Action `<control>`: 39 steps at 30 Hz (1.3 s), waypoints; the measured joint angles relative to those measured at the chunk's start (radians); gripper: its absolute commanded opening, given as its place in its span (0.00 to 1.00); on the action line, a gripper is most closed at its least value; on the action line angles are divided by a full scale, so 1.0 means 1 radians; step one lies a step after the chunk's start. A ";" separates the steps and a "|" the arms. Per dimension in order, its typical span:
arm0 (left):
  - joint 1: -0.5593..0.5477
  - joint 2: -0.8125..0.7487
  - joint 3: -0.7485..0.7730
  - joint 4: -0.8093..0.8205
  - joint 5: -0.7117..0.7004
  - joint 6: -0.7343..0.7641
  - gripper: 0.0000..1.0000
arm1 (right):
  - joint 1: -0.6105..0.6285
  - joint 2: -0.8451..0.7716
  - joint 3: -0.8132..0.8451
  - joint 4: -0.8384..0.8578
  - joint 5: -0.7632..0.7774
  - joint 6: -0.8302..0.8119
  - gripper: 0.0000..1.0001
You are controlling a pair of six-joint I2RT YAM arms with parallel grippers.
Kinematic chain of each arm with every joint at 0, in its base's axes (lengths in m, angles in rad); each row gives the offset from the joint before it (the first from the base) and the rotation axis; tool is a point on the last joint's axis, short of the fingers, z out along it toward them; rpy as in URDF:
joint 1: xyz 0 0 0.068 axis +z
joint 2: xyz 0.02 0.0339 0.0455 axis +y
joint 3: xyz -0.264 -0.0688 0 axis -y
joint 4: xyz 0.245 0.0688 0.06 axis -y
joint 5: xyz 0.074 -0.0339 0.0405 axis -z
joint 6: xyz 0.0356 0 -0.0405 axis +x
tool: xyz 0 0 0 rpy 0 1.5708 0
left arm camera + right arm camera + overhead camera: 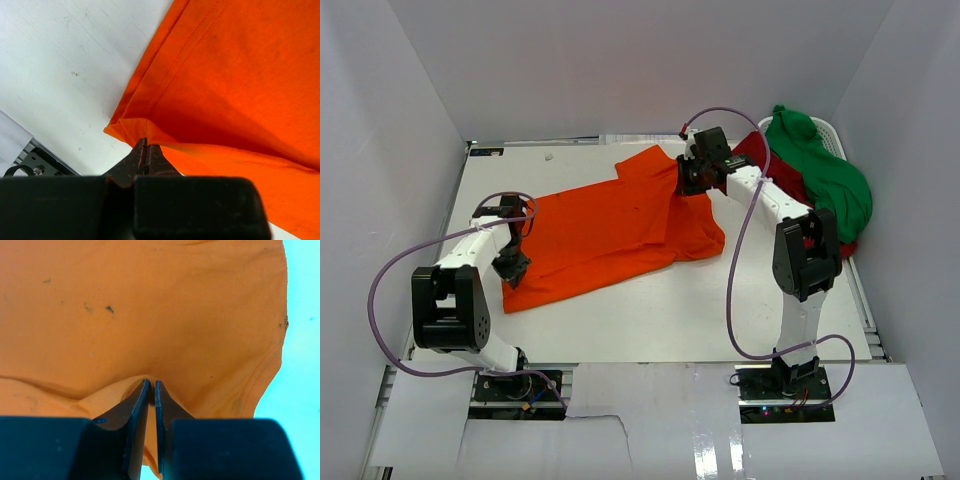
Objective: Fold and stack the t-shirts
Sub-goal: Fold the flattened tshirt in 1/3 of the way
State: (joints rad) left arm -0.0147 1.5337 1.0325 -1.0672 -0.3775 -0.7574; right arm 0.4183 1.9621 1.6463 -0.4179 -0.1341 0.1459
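Note:
The orange t-shirt (610,235) lies spread on the white table, partly folded. My left gripper (510,266) is shut on the shirt's near-left hem corner (125,125), its jaws pinched together on the cloth. My right gripper (692,178) is shut on a fold of the orange shirt (150,315) at its far right side, near the sleeve. The green t-shirt (825,175) and the dark red t-shirt (760,150) are piled in a white basket at the far right.
The white basket (832,132) stands against the right wall. White enclosure walls ring the table (650,310). A purple cable loops beside each arm.

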 measured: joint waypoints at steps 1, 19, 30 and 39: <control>0.000 0.000 0.000 0.000 0.000 0.002 0.12 | 0.000 0.005 0.005 0.001 0.001 0.000 0.19; 0.123 -0.133 0.016 0.043 -0.056 0.031 0.98 | 0.000 -0.032 -0.080 0.024 0.068 0.006 0.57; 0.065 -0.135 0.003 0.195 0.135 0.196 0.98 | 0.000 -0.227 -0.334 0.001 0.106 0.011 0.58; -0.078 0.077 0.044 0.275 0.157 0.233 0.98 | -0.001 -0.254 -0.417 0.003 0.145 0.007 0.57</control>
State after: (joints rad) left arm -0.0929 1.6104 1.0767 -0.7925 -0.2207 -0.5243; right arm 0.4175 1.7077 1.2293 -0.4152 0.0113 0.1532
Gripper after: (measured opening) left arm 0.979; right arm 0.578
